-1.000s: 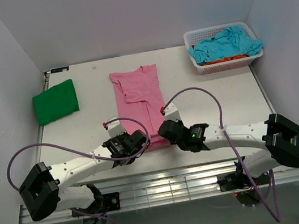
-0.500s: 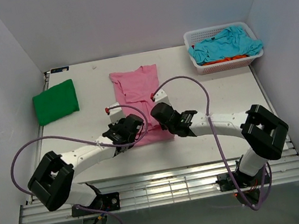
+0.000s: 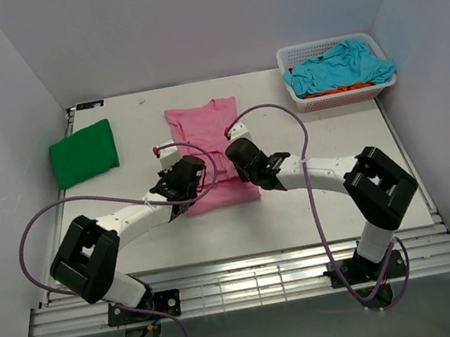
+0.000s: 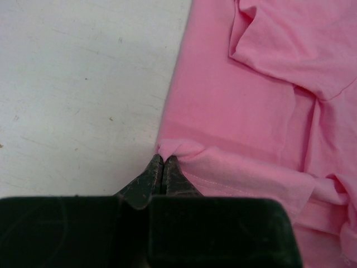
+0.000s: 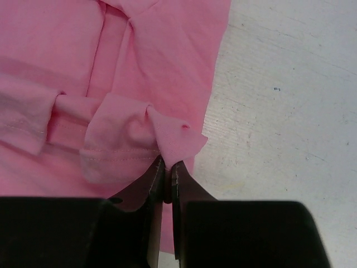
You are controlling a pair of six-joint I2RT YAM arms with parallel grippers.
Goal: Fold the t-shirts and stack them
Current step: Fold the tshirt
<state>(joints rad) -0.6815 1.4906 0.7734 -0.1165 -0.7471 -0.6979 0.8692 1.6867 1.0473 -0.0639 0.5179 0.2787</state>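
No text, label, brand, number or sign can be read anywhere, neither on the pink t-shirt [image 3: 205, 128] in the middle, the green t-shirt [image 3: 84, 153] at the far left, the white mesh basket [image 3: 336, 100] at the far right, nor the desk [image 3: 348, 126].

The turquoise shirt [image 3: 338, 67] is hiding most of what seems an orange shirt [image 3: 341, 89]; both wrist views are cropping the pink shirt [image 4: 251, 111].

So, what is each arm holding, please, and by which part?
Both hold the pink t-shirt by its bottom hem: left jaws on one corner, right jaws on the other.
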